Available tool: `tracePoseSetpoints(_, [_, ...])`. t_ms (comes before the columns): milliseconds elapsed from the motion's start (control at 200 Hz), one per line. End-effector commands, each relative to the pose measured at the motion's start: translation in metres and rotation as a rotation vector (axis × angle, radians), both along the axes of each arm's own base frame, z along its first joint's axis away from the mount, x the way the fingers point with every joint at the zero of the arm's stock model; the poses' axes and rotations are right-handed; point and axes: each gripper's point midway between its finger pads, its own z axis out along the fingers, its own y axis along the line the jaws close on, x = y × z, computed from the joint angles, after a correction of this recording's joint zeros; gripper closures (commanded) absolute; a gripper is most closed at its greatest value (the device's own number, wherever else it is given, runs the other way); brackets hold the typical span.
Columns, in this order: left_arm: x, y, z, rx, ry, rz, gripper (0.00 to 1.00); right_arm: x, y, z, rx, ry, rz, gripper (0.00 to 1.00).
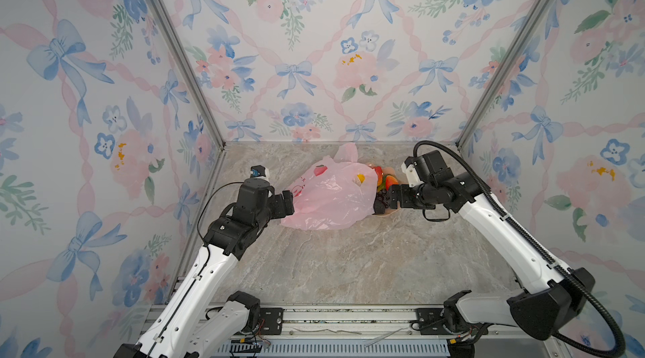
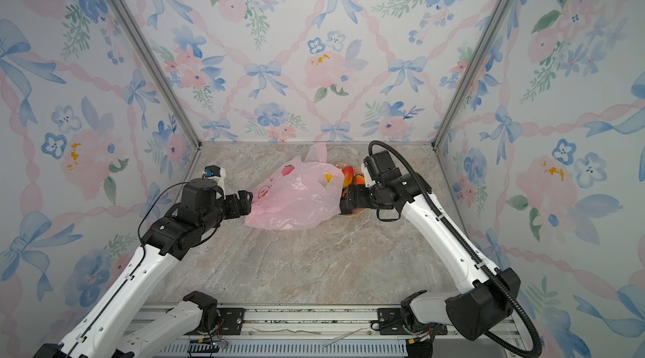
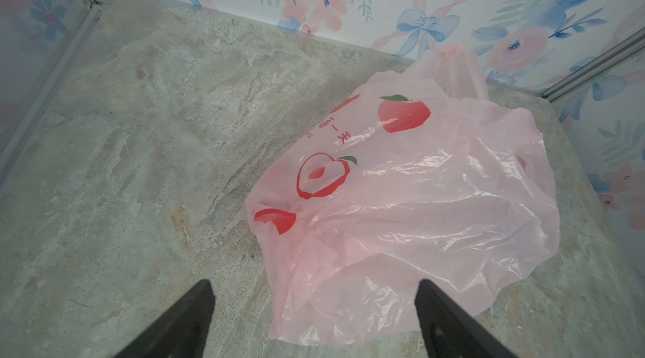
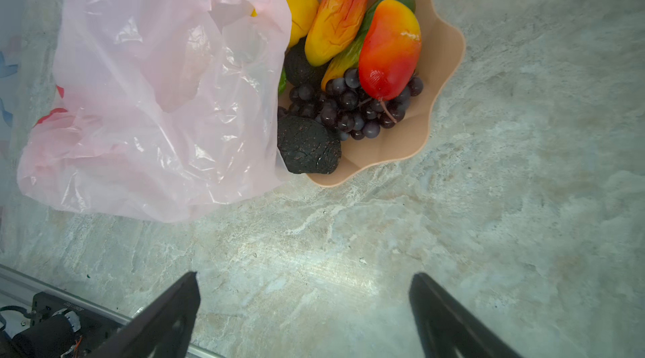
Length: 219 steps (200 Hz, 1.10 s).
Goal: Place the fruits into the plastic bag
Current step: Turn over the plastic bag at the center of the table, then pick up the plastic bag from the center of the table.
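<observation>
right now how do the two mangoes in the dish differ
The long mango is slimmer with veined skin; the plump mango is shorter and smooth. The plump mango shows a stem and rests on the grapes; the long mango lies beside the yellow fruit, no stem visible. Both are red-to-yellow and lie in the peach dish.

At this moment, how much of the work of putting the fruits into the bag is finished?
Done: apparently nothing. The visible fruits lie in the peach dish, and the plastic bag lies crumpled on the table, one edge draped over the dish. In hand: nothing; the left gripper is open at the bag's edge, the right gripper open near the dish, both empty. Left: every fruit must go into the bag.
</observation>
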Motion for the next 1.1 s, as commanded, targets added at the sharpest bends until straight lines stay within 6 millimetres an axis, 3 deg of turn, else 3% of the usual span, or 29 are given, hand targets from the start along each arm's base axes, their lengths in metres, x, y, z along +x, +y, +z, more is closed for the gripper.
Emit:
tracePoseSetpoints(0, [-0.005, 0.002, -0.032, -0.052, 0.111, 0.007, 0.08, -0.002, 0.026, 0.022, 0.043, -0.029, 0.069, 0.04])
tracePoseSetpoints(215, [-0.007, 0.025, -0.077, -0.185, 0.241, 0.097, 0.08, -0.001, 0.080, 0.020, 0.020, -0.021, 0.196, 0.04])
tracePoseSetpoints(320, [-0.002, 0.028, -0.093, -0.308, 0.274, 0.110, 0.08, 0.000, 0.095, 0.019, 0.020, -0.027, 0.223, 0.04])
tracePoseSetpoints(365, [-0.004, 0.027, -0.113, -0.355, 0.314, 0.117, 0.09, -0.001, 0.100, 0.018, 0.021, -0.025, 0.233, 0.04])
tracePoseSetpoints(495, [0.013, 0.019, -0.130, -0.465, 0.330, 0.115, 0.12, -0.003, 0.108, 0.016, 0.024, -0.027, 0.250, 0.04])
tracePoseSetpoints(740, [0.052, 0.012, -0.129, -0.558, 0.282, 0.107, 0.20, -0.008, 0.104, 0.012, 0.023, -0.032, 0.247, 0.04])
tracePoseSetpoints(895, [0.065, 0.011, -0.108, -0.565, 0.231, 0.089, 0.20, -0.008, 0.098, 0.007, 0.003, -0.035, 0.241, 0.04])
tracePoseSetpoints(980, [0.066, 0.011, -0.109, -0.563, 0.234, 0.084, 0.18, -0.008, 0.098, 0.003, 0.000, -0.025, 0.241, 0.04])
tracePoseSetpoints(1005, [0.073, 0.010, -0.097, -0.565, 0.209, 0.074, 0.17, -0.007, 0.099, 0.002, 0.002, -0.024, 0.243, 0.04])
tracePoseSetpoints(1090, [0.075, 0.008, -0.101, -0.578, 0.230, 0.068, 0.17, -0.007, 0.103, 0.001, 0.012, -0.019, 0.249, 0.04])
